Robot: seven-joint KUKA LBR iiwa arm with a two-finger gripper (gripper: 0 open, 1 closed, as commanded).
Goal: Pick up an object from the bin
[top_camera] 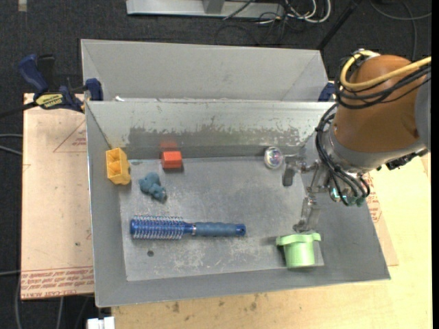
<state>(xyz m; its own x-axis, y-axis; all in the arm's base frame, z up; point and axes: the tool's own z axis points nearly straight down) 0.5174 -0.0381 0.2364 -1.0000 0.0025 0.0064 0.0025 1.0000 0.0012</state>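
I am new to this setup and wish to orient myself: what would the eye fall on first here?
The arm's orange cover bulks at the right, with its tool hanging close to a green cup at the front right of the bin. A long blue hairbrush lies across the front of the floor; a yellow block and an orange cube sit near the back wall at left.

Single overhead camera, tilted slightly to one side, frames the whole grey metal bin (pixel 226 197); orange-covered robot arm (pixel 381 108) enters at right.
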